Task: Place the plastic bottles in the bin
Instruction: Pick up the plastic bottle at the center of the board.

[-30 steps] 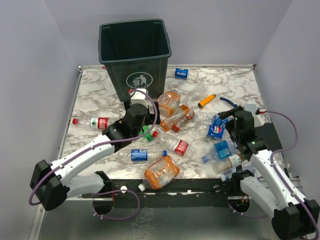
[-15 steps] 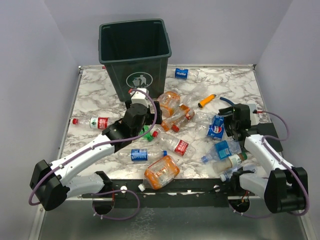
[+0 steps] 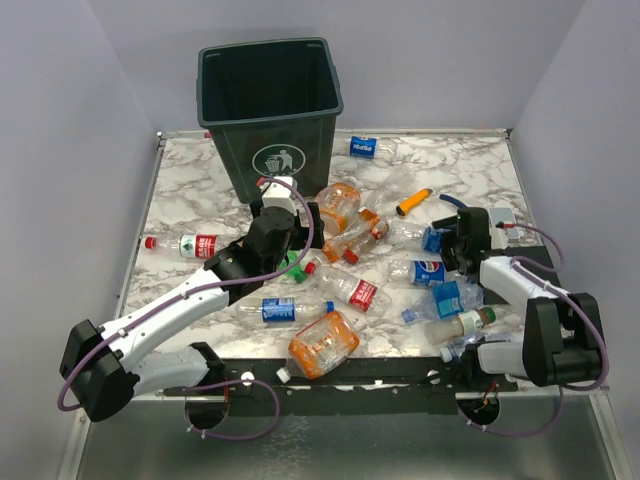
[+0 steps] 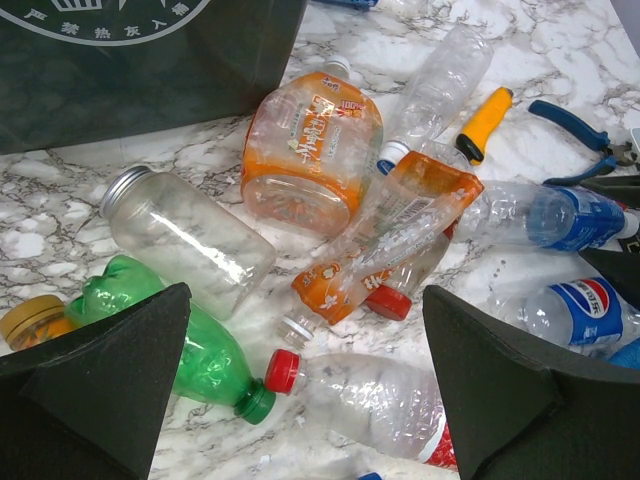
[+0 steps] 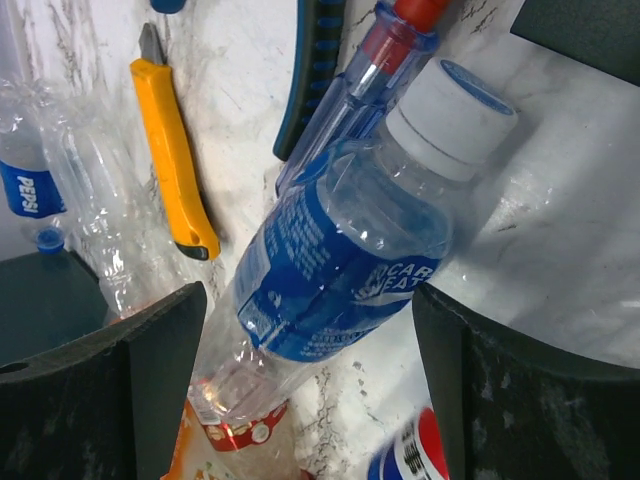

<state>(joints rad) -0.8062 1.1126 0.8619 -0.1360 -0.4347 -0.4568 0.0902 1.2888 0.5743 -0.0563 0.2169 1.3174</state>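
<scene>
The dark green bin [image 3: 268, 110] stands at the back of the table. Several plastic bottles lie in front of it. My right gripper [image 5: 310, 300] is open and straddles a blue-labelled bottle with a white cap [image 5: 330, 250]; its right finger touches the label and the left finger stands apart. From above, this gripper [image 3: 462, 240] sits at that bottle [image 3: 432, 240]. My left gripper [image 4: 305, 300] hangs open over a green bottle [image 4: 200, 350], a red-capped clear bottle [image 4: 380, 400] and a crushed orange bottle [image 4: 390, 235], holding nothing. It hovers in front of the bin's base [image 3: 298, 240].
A yellow cutter [image 3: 412, 203] and blue-handled pliers [image 3: 458, 203] lie behind the right gripper. A clear jar with a silver lid [image 4: 190, 240] lies by the green bottle. More bottles lie at the left [image 3: 190, 245], near edge [image 3: 322, 345] and back [image 3: 365, 147].
The right arm folded low, carrying its gripper a little left onto the blue-labelled bottle, and its jaws have narrowed slightly. The left arm has not moved.
</scene>
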